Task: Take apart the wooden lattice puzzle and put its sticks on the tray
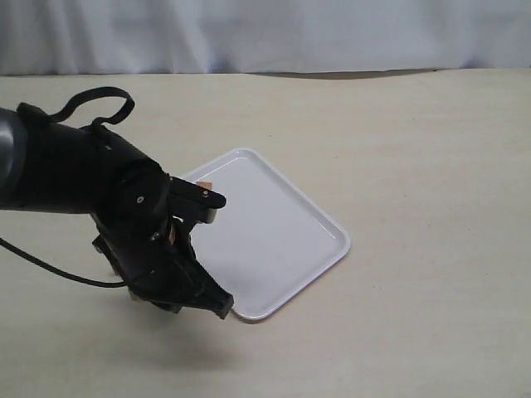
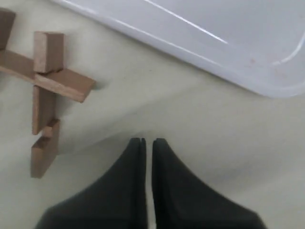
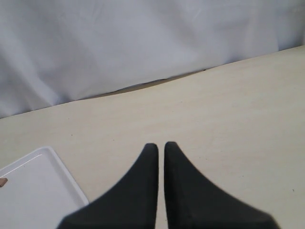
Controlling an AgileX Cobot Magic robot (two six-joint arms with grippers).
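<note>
A small wooden puzzle (image 2: pixel 47 81) of crossed, notched sticks (image 2: pixel 45 152) lies on the desk (image 1: pixel 415 166), left of the middle and just outside the rim of the white tray (image 1: pixel 274 240) – a stick shows on the tray. The left gripper (image 2: pixel 147 141) hovers near it, its jaws all but shut and empty. The right gripper (image 3: pixel 161 144), also closed on nothing, is well away, facing the desk's far edge. The wood looks light, stiff and smooth, so it will likely skid if nudged. A protruding stick end (image 2: pixel 78 89), pinched across its flat faces, seems the best hold – with the rest pinned.
</note>
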